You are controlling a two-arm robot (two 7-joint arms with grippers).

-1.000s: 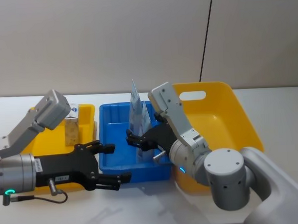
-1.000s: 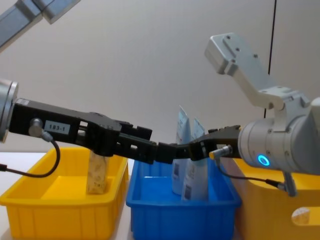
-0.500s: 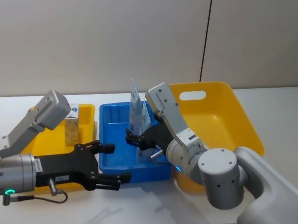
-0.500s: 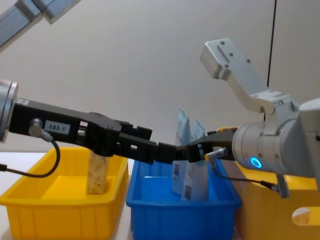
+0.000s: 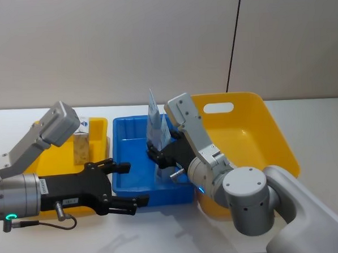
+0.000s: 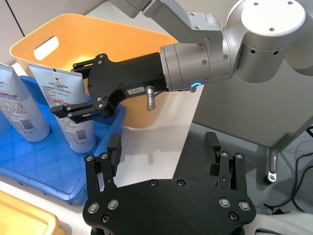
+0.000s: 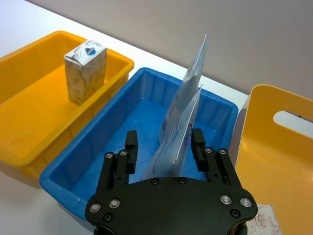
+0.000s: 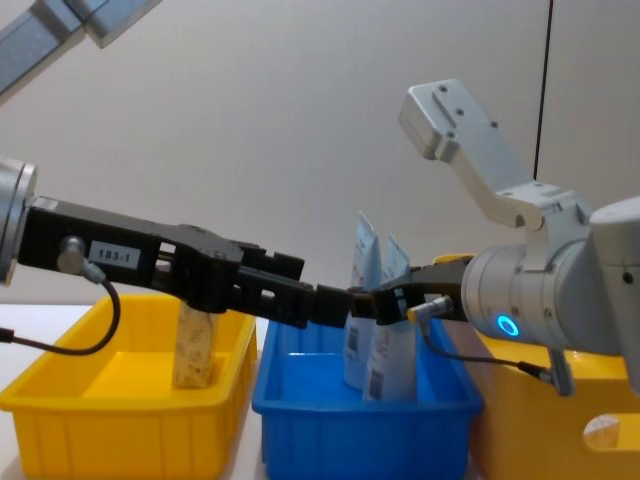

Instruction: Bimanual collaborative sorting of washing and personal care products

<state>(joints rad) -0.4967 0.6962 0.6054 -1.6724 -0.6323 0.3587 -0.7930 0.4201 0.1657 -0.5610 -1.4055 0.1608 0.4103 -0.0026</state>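
Right pincer (image 7: 164, 147) is open with its jaws straddling the nearer pale-blue squeeze tube (image 7: 177, 134), which stands upright, long axis vertical, in the blue bin (image 7: 93, 152); the second tube (image 7: 188, 88) stands just behind it, close enough to be nudged. Left pincer (image 5: 116, 185) hangs open over the bench in front of the bin, farther from both tubes. The small carton (image 7: 85, 71) stands in the yellow tray (image 7: 29, 98) alongside.

Behind my work area I see a plain beige wall (image 5: 108, 44) with a thin black cable (image 5: 234, 38) running down it on the right. The white desk (image 5: 316, 124) stretches across. Through the left wrist camera, grey floor (image 6: 288, 88) lies beyond the desk's edge.
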